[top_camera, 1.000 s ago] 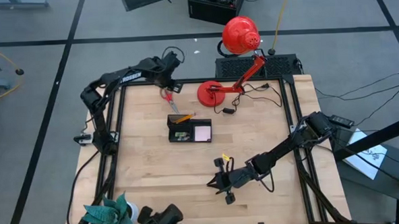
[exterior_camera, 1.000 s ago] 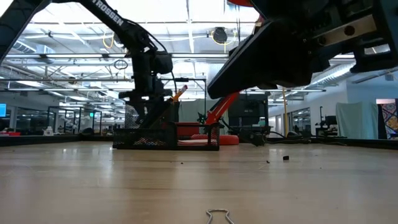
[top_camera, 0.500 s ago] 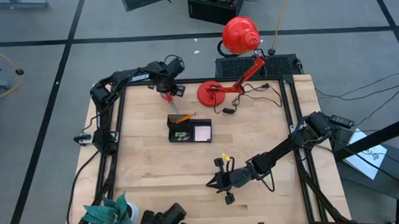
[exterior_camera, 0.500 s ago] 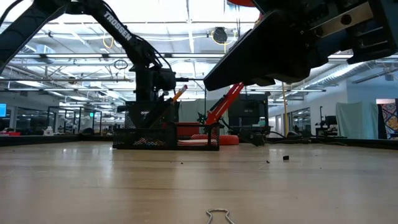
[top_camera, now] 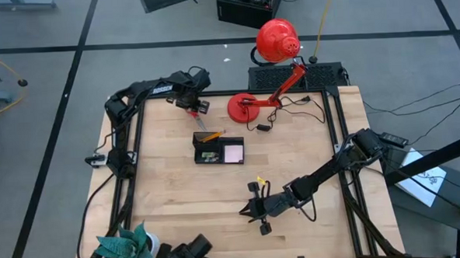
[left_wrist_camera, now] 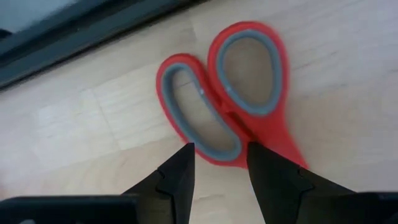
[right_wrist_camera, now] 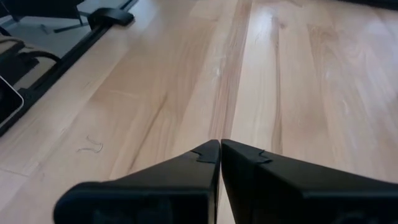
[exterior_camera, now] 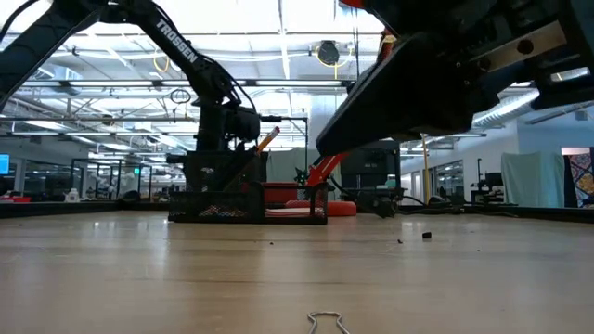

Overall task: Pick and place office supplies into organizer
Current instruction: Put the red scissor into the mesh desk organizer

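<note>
My left gripper [left_wrist_camera: 217, 163] hangs open right over the scissors [left_wrist_camera: 233, 102], which lie flat near the table's far edge beyond the organizer [top_camera: 218, 150], handles just ahead of my fingertips. My right gripper [right_wrist_camera: 221, 151] waits shut over the near side, well apart. The blades are hidden beneath the fingers in my left wrist view, so I judge the long axis by the high view.

Scissors [left_wrist_camera: 239, 102] on table [top_camera: 309, 164] behind organizer [top_camera: 218, 150], lamp [top_camera: 248, 106] to their right
</note>
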{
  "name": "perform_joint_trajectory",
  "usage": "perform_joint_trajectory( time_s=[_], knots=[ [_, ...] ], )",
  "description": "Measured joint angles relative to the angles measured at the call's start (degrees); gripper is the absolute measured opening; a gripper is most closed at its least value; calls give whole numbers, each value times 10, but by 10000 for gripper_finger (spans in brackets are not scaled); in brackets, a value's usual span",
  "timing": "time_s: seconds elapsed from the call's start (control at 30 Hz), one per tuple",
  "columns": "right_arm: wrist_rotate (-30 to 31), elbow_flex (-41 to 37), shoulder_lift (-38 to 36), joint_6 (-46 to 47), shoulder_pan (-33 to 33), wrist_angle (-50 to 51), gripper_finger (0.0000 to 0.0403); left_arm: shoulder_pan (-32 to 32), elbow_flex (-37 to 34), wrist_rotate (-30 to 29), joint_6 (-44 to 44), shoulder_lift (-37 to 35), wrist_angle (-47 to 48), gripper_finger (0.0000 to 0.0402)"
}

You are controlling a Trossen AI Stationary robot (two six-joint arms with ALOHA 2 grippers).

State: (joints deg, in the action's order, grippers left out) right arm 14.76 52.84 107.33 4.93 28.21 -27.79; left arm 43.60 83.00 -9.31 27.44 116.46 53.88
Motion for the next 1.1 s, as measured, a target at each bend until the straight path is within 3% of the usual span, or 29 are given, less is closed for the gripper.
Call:
perform_joint_trajectory(
  time_s=[0.13,0.43,0.97,1.1],
  knots=[
    [0,0,0,2,0,2,9,4,4,15,-5,17,-7,152],
    [0,0,0,0,0,-2,9,-1,3,-16,-29,35,-9,152],
    [1,0,0,0,0,-7,9,9,-2,67,-22,-17,-96,152],
    [1,0,0,0,0,-3,9,11,7,103,-133,-17,-65,152]
  ],
)
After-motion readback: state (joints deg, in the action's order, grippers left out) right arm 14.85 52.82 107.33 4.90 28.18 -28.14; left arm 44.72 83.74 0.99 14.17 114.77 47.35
